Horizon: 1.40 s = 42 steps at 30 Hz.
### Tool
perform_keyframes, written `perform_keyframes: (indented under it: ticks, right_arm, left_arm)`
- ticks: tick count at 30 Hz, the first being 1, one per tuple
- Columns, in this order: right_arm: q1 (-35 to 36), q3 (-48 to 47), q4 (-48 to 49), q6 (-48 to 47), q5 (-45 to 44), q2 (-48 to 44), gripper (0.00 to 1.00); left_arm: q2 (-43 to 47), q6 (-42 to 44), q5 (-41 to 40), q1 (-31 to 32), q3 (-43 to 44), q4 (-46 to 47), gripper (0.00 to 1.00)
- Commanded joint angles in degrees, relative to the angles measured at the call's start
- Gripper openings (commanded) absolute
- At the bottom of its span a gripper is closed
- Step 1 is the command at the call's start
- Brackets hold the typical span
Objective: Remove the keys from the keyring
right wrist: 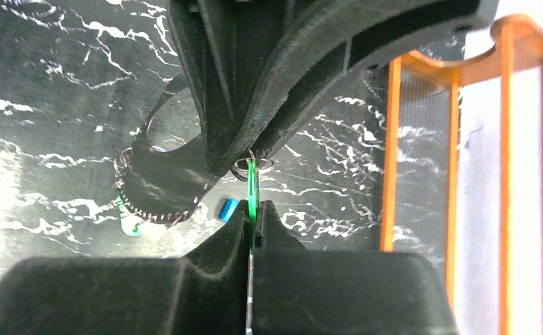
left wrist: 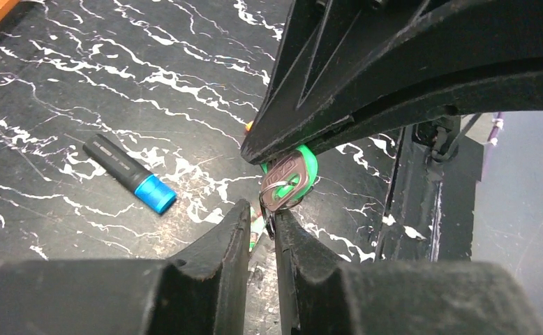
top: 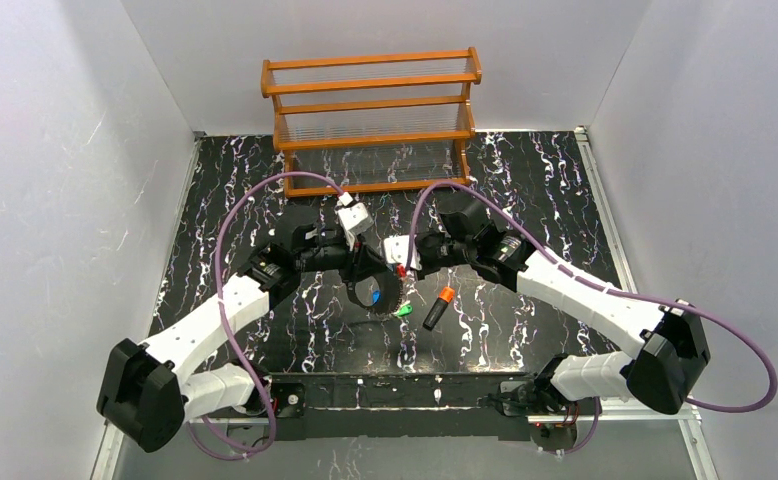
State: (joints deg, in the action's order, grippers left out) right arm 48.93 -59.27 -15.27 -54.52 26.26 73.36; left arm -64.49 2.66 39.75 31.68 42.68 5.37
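The keyring [top: 357, 293] is a wide flat band that looks dark here and hangs at the table's middle; its holed edge shows in the right wrist view [right wrist: 164, 178]. My left gripper [top: 357, 262] holds the band's top, and its fingertips [left wrist: 262, 213] stand a narrow gap apart round the thin metal. My right gripper [top: 397, 262] is shut edge-on on a green-headed key [right wrist: 252, 185], which joins the band by a small wire ring and also shows in the left wrist view [left wrist: 307, 166]. A second green key [right wrist: 125, 222] hangs at the band's lower edge. I cannot make out the blue key.
A black marker with an orange cap [top: 438, 308] lies just right of the ring. A black marker with a blue cap [left wrist: 129, 174] lies on the marbled table below the grippers. A wooden rack [top: 370, 120] stands at the back.
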Motion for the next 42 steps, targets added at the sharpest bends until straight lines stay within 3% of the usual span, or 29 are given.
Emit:
perform_keyframes:
  ticks: [1, 12, 19, 28, 31, 36, 42]
  right_arm:
    - [1.1, -3.8, -3.7, 12.9, 4.4, -3.2, 0.01]
    - [1.0, -9.1, -5.6, 41.2, 4.4, 1.8, 0.01]
    - [1.1, -6.9, 1.2, 54.0, 7.9, 0.3, 0.05]
    - [1.1, -5.0, 0.3, 52.5, 2.2, -1.6, 0.1]
    - [1.1, -3.4, 0.4, 51.2, -3.4, -3.7, 0.09]
    - [1.1, -2.2, 0.2, 42.9, -11.6, -6.6, 0.05]
    - [1.1, -2.4, -0.3, 38.3, -8.0, -7.2, 0.01]
  left_arm:
    - [2.1, -1.3, -15.3, -0.5, -1.0, -0.9, 0.0]
    - [2.6, -0.8, -19.6, -0.1, -1.9, 0.7, 0.0]
    - [2.6, -1.2, -18.0, -0.2, -2.4, 3.2, 0.0]
    - [3.3, 0.1, -17.7, -0.2, -3.0, 3.2, 0.0]
    - [3.4, 1.4, -16.0, -0.2, -3.0, 3.1, 0.0]
    - [4.7, 4.6, -15.7, -0.1, -2.9, 0.4, 0.0]
    - [5.2, 6.6, -13.7, -0.1, -3.4, -0.3, 0.0]
